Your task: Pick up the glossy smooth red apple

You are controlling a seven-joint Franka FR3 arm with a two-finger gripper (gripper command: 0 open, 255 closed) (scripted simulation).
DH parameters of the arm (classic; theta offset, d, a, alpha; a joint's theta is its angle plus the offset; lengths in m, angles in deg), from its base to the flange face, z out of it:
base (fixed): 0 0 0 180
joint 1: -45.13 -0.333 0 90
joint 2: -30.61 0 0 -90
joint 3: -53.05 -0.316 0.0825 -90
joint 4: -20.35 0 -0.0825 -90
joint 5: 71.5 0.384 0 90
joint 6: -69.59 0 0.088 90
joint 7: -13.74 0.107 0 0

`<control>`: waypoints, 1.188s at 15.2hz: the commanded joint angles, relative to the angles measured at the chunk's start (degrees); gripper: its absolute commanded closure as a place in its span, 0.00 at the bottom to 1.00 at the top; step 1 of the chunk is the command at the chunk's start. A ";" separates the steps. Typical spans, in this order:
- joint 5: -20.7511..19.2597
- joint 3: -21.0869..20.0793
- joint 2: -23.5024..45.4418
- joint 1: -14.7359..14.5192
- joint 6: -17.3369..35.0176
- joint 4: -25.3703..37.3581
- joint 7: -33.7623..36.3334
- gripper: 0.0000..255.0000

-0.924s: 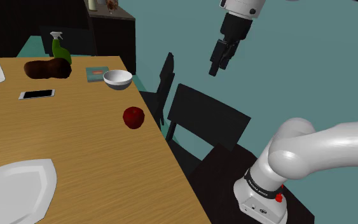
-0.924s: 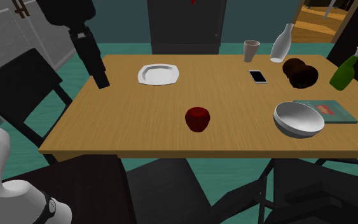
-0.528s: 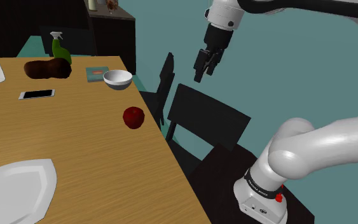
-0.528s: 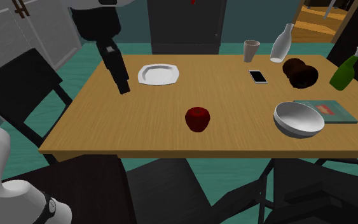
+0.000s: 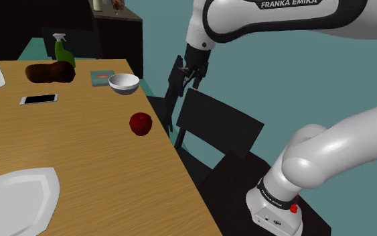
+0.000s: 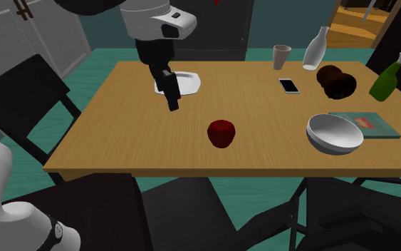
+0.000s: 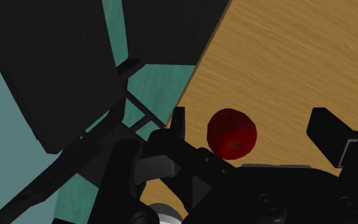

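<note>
Your red apple [image 5: 140,123] sits on the wooden table [image 5: 80,161] near its edge, centre-left in the shoulder view, below the white bowl [image 5: 124,83]. The gripper [image 5: 192,75] hangs upper right of it, fingers [image 7: 327,127] spread, holding nothing.

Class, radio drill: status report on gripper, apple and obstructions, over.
Gripper open, raised, holding nothing. Red apple resting on table, untouched, apart from the fingers. Nothing seen between them.

bare table [image 6: 142,135] surrounds the apple [image 6: 221,133]; chair [image 5: 217,125] crowds its edge.
</note>
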 commanded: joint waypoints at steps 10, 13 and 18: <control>-6.22 -5.56 23.61 1.83 14.77 9.34 9.97 0.00; -9.35 -6.19 30.44 1.74 17.21 13.48 13.27 0.00; -14.82 -5.90 41.99 0.43 19.59 22.05 18.50 0.00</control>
